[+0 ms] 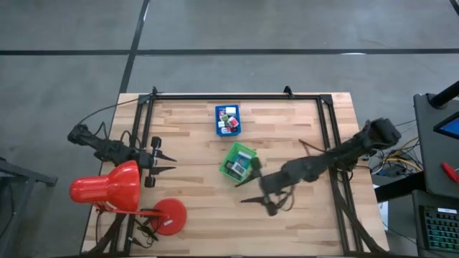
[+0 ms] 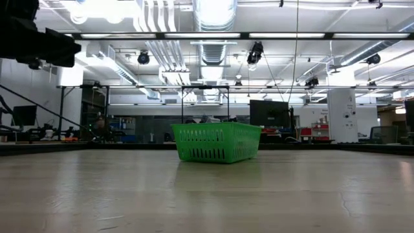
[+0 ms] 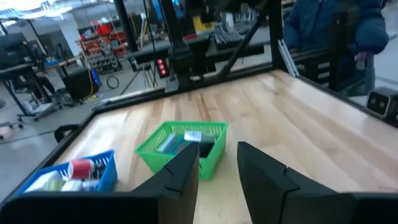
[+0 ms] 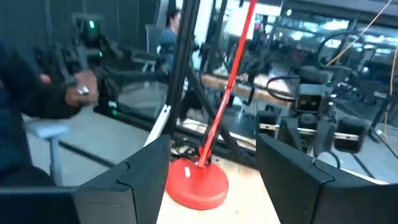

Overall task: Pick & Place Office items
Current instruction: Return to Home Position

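— Where are the office items [image 1: 229,119] to be found?

— They are seen gathered in two trays on the wooden surface [image 1: 301,129]. A cluster of tiny white, red and green pieces is held in the blue tray [image 1: 217,130], near one long edge. A few more, pale and dark, are held in the green tray [image 1: 234,150], which is set near the middle, close to the blue one but apart from it.

— Is that borne out by the left wrist view?

— It is. The green tray is shown straight ahead with pale and dark pieces inside, and the blue tray beside it, with a red-and-white piece among the others.

— How is the left pincer [image 1: 169,163] held?

— It is held over the left side of the surface, just beside the shade of the red desk lamp [image 1: 107,188], and is pointed toward the trays. Its fingers are parted by a moderate gap, and nothing is gripped between them.

— And the right pincer [image 1: 259,204]?

— It is held just beside the green tray, on the side away from the blue tray. Its fingers [image 4: 137,180] are spread wide and nothing is grasped. The lamp's round base and slanted stem are framed between them in the right wrist view.

— What is shown by the low view?

— Only the green tray is made out on the surface, and its contents are hidden by its slotted wall.

— Is anyone seen beyond the surface?

— A person [image 3: 329,28] in a blue jacket is glimpsed past its far corner.
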Robot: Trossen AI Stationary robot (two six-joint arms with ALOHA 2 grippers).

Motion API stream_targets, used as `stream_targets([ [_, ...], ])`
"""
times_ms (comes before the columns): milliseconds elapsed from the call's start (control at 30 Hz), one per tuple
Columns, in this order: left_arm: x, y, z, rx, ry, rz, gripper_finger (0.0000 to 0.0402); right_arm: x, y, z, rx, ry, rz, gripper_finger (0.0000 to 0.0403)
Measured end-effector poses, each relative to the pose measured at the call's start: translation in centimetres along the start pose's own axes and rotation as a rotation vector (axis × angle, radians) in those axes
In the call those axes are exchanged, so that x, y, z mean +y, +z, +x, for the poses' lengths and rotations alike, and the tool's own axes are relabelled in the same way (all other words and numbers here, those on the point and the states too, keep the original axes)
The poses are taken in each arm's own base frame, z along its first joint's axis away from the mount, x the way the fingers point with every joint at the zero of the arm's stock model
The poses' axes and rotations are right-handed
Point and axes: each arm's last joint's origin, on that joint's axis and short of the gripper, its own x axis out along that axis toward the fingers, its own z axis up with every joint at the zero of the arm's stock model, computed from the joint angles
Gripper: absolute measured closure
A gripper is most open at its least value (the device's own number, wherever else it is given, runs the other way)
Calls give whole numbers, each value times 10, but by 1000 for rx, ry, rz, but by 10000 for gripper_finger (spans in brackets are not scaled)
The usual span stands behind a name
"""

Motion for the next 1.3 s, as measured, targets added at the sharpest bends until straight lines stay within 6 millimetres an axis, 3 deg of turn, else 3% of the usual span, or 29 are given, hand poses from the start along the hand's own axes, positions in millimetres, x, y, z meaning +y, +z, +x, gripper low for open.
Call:
stream_targets([
  [233,0,0,0,-5,12,-10,289,3,-20,-51,-77,17,60,175],
  [733,5,6,0,-47,142,-14,289,7,-60,-138,-136,49,47,175],
  [967,8,16,-4,-91,145,-198,291,11,-82,-177,-188,131,23,175],
  [1300,9,15,-5,-59,139,-258,291,12,-87,-181,-99,149,-14,175],
])
